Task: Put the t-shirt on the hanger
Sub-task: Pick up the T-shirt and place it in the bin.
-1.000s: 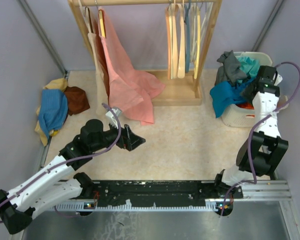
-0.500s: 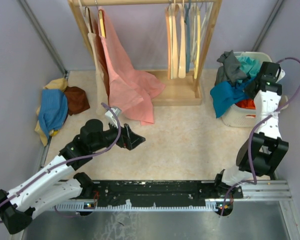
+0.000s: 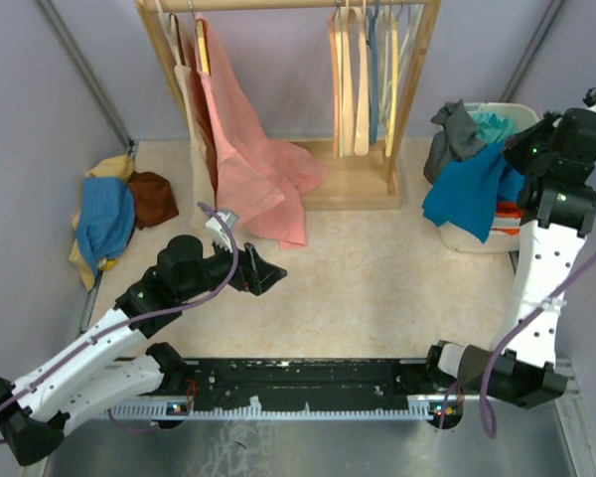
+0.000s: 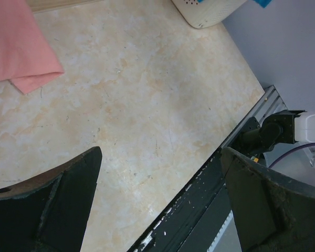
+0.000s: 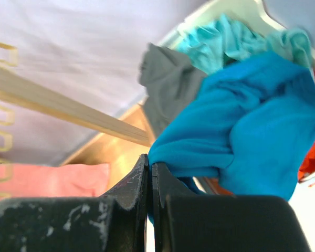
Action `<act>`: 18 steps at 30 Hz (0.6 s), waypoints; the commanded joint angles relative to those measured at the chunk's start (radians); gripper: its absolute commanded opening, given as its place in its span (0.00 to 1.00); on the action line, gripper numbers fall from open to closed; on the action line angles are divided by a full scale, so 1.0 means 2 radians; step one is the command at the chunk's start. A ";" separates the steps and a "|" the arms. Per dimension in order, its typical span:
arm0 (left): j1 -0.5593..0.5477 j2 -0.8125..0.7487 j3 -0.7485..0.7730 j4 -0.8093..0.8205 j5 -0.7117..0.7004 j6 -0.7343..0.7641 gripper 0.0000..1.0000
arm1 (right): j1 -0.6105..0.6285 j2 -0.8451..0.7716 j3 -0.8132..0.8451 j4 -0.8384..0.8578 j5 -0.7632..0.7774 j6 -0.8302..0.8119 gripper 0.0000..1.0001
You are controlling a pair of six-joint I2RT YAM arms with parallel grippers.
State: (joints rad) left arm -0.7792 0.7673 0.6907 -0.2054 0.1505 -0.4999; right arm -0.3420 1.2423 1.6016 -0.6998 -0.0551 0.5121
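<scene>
1. Spreading across the middle of the top view, a beige marbled surface [image 3: 377, 288] is closed in by pale lilac walls [image 3: 50, 109] on the left, back and right.
2. At upper centre stands a wooden rack [image 3: 419, 89]. A pink garment [image 3: 248, 164] hangs from its left end and trails down onto the surface, and wooden hangers [image 3: 350, 89] are bunched at its right end.
3. Against the left wall lies a heap of cloth, a blue cloth [image 3: 104, 224] beside a brown one [image 3: 151, 197].
4. At the right of the frame a white basket [image 3: 472, 238] sits by the wall, with a grey garment [image 3: 457, 124] and a turquoise garment [image 3: 494, 127] piled in it.
5. The t-shirt [image 3: 472, 194] hangs from the right gripper [image 5: 150, 173], whose jaws are clenched on a fold of it. The cloth drapes down over the basket's front.
6. The left gripper [image 4: 160, 157], lower left of centre, hovers over bare surface with its jaws spread wide and nothing between them.
7. Along the bottom edge runs a black rail [image 3: 308, 383] carrying both arm bases.
</scene>
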 commanded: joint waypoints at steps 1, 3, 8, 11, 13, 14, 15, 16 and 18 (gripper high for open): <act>-0.001 -0.013 0.024 -0.014 -0.016 0.010 0.99 | -0.002 -0.046 0.068 0.020 -0.066 0.014 0.00; -0.002 -0.020 0.026 -0.020 -0.020 0.011 0.99 | -0.002 -0.049 0.097 0.004 -0.090 0.017 0.00; -0.002 -0.025 0.039 -0.045 -0.027 0.018 0.99 | -0.002 -0.063 0.130 -0.027 -0.160 0.028 0.00; -0.001 -0.031 0.048 -0.060 -0.032 0.022 0.99 | -0.002 -0.084 0.120 -0.034 -0.208 0.037 0.00; -0.002 -0.036 0.054 -0.070 -0.038 0.024 0.99 | -0.002 -0.102 0.100 -0.032 -0.238 0.048 0.00; -0.002 -0.038 0.057 -0.075 -0.041 0.025 0.99 | -0.002 -0.112 0.082 -0.030 -0.252 0.054 0.00; -0.002 -0.040 0.060 -0.081 -0.044 0.026 0.99 | -0.002 -0.124 0.064 -0.026 -0.267 0.061 0.00; -0.002 -0.042 0.064 -0.086 -0.048 0.027 0.99 | -0.002 -0.138 0.043 -0.020 -0.285 0.069 0.00; -0.001 -0.046 0.071 -0.096 -0.053 0.029 0.99 | 0.008 -0.166 0.005 -0.019 -0.295 0.074 0.00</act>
State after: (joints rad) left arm -0.7792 0.6983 0.7803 -0.3466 0.0807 -0.4664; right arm -0.3416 0.9928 1.7012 -0.7738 -0.5022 0.6079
